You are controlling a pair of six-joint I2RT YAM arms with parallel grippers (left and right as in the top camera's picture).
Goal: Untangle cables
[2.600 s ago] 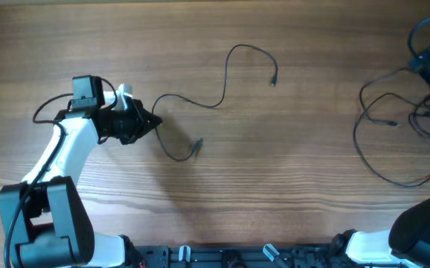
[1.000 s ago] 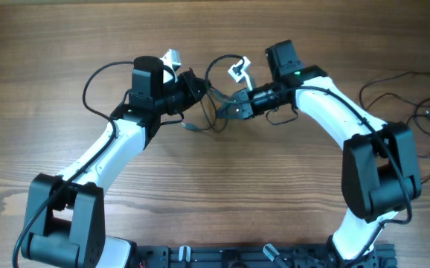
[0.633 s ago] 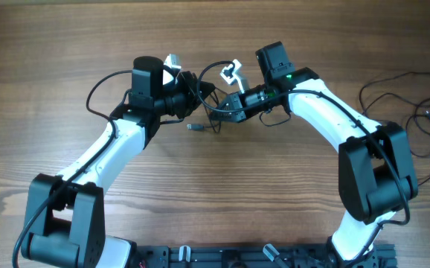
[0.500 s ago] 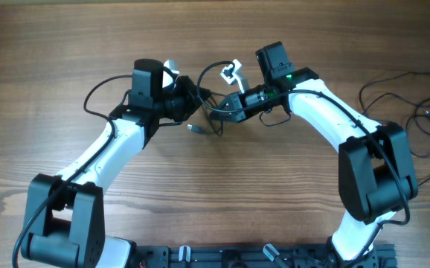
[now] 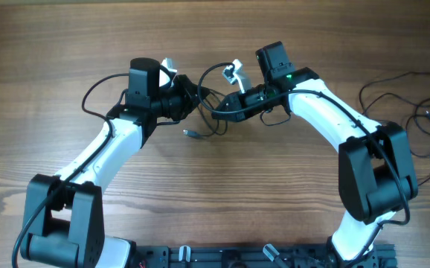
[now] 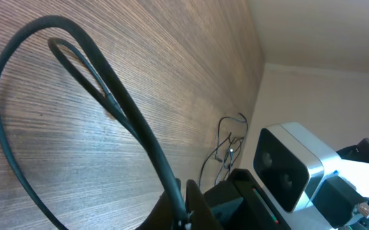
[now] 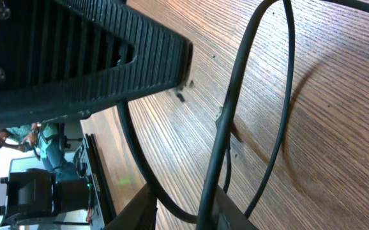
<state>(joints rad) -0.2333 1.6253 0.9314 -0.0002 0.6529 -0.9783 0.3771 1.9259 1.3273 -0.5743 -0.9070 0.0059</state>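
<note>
Overhead, a thin cable (image 5: 208,70) is seen looped between the left end effector (image 5: 191,97) and right end effector (image 5: 219,112) at the far middle of the tabletop (image 5: 274,193). Light and limp, it is best taken near its plug (image 5: 188,133). In the left wrist view the left end effector is clamped on it; in the right wrist view strands run between the jaws, but a pinch cannot be confirmed.

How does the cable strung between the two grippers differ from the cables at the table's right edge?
The strung cable is pinched in the left gripper and passes through the right gripper, partly lifted; the right-edge cables lie untouched on the table. The strung cable looks like one cord; the right-edge cables are several overlapping loops. Both are thin and black.
</note>
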